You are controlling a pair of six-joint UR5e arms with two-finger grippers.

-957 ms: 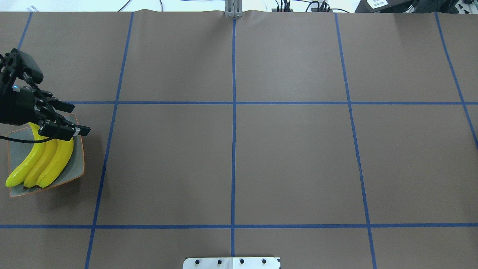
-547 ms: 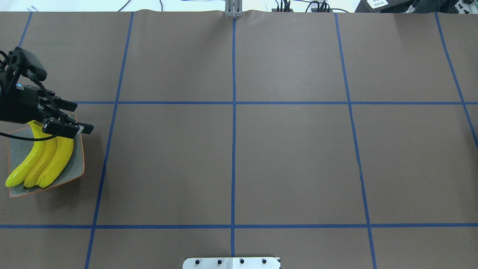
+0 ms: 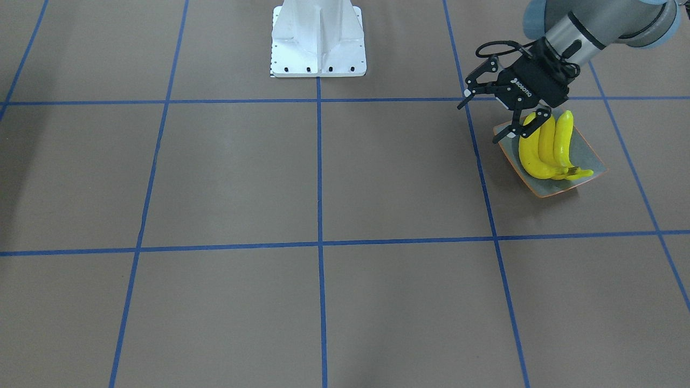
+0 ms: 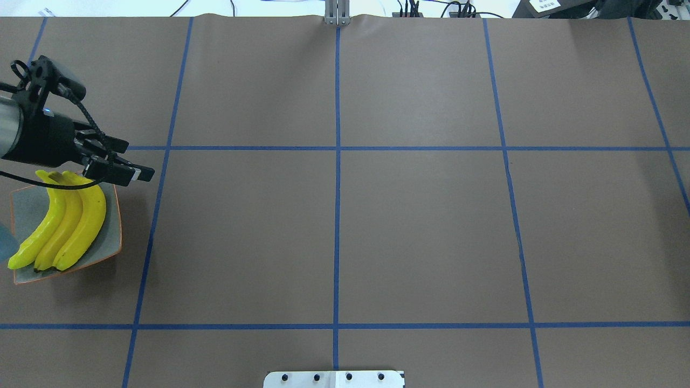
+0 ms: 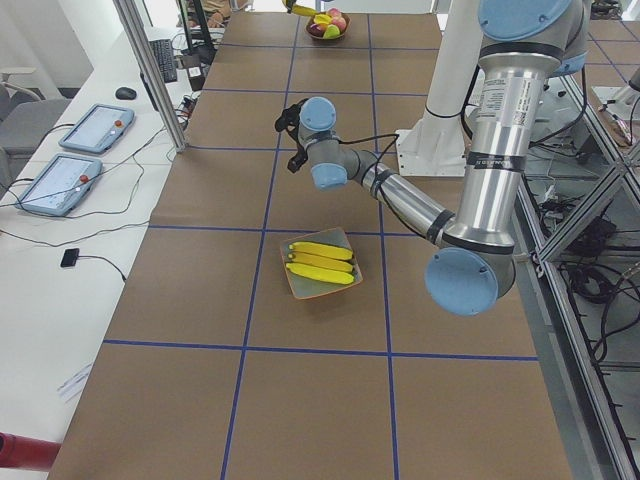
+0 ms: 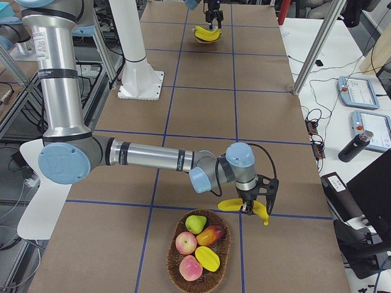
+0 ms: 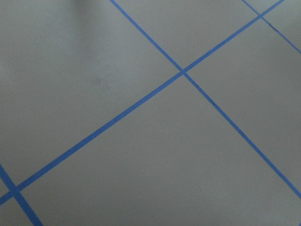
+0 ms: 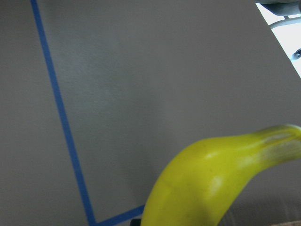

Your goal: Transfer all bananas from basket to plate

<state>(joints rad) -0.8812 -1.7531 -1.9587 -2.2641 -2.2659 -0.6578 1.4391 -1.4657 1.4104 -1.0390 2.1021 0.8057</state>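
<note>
Near the counter's [image 4: 420,237] left edge, three smooth bright-yellow bananas [image 4: 64,221] lie side by side on the grey-green plate [image 4: 113,231], the left tool [image 4: 135,160] gaping above its far corner, wide bare counter beyond, and far right the right tool [image 6: 259,210], closed on a fourth banana [image 6: 232,203] beside the basket [image 6: 211,283].

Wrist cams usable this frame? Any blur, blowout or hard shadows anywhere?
Right wrist view: the banana sits very close and soft, with a blown-out white corner at top right. Left wrist view: dim and flat, only blue tape on the table. Overhead view: sharp, even light, just a faint soft shadow beside the plate.
</note>
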